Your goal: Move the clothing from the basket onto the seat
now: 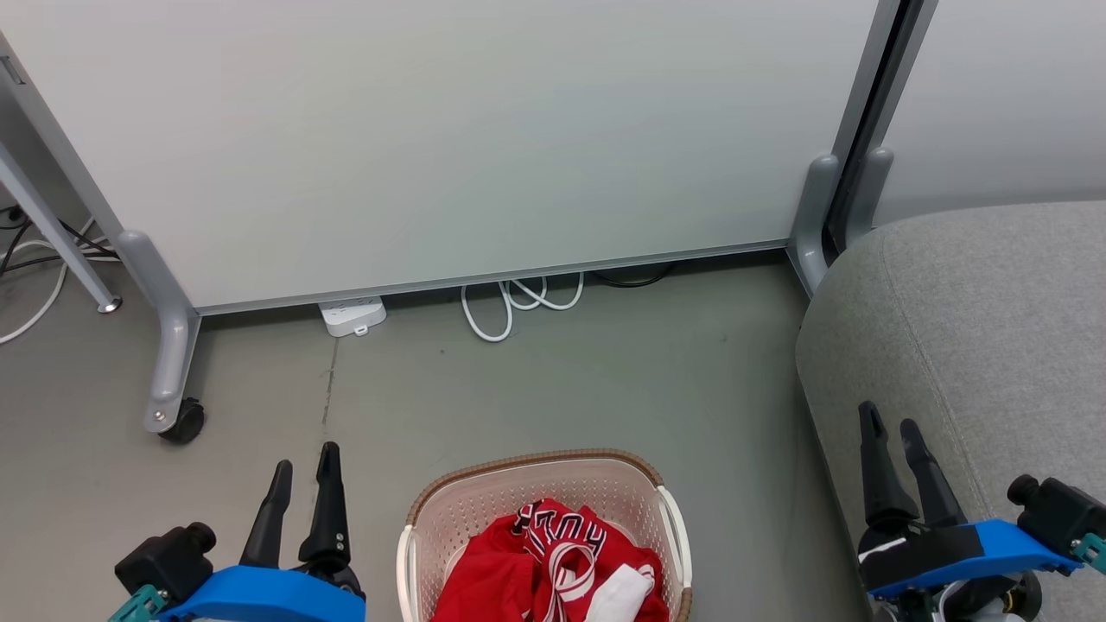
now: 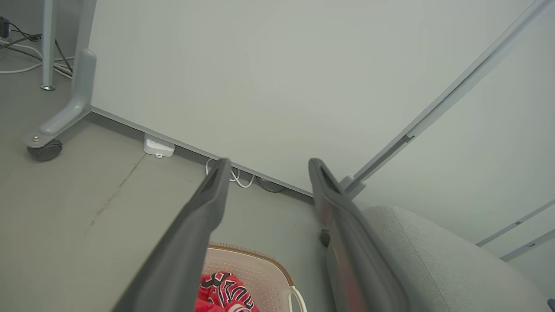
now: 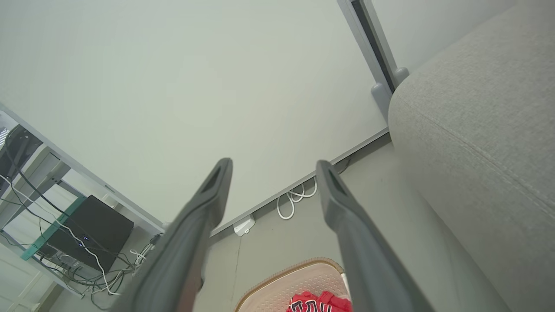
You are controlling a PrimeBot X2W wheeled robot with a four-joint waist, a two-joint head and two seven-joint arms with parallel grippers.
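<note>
The cream basket (image 1: 484, 505) with a brown rim stands on the floor at the bottom centre, holding crumpled red clothing (image 1: 544, 566) with white trim and black-and-white lettering. The grey seat (image 1: 985, 328) fills the right side. My left gripper (image 1: 304, 462) hangs open to the left of the basket, nothing between its fingers. My right gripper (image 1: 890, 423) is open over the seat's front-left edge, empty. The left wrist view shows my left gripper (image 2: 266, 167), the basket (image 2: 260, 264), the clothing (image 2: 225, 294) and the seat (image 2: 438, 260). The right wrist view shows my right gripper (image 3: 273, 167), the basket (image 3: 282, 281), the clothing (image 3: 318, 303) and the seat (image 3: 477, 121).
A pale partition panel (image 1: 449, 147) on castor feet (image 1: 177, 419) stands behind the basket. A white power strip (image 1: 352, 315) and looped white cable (image 1: 518, 302) lie at its base. More cables (image 1: 34, 259) lie at the far left. Bare grey floor (image 1: 562, 389) separates basket and panel.
</note>
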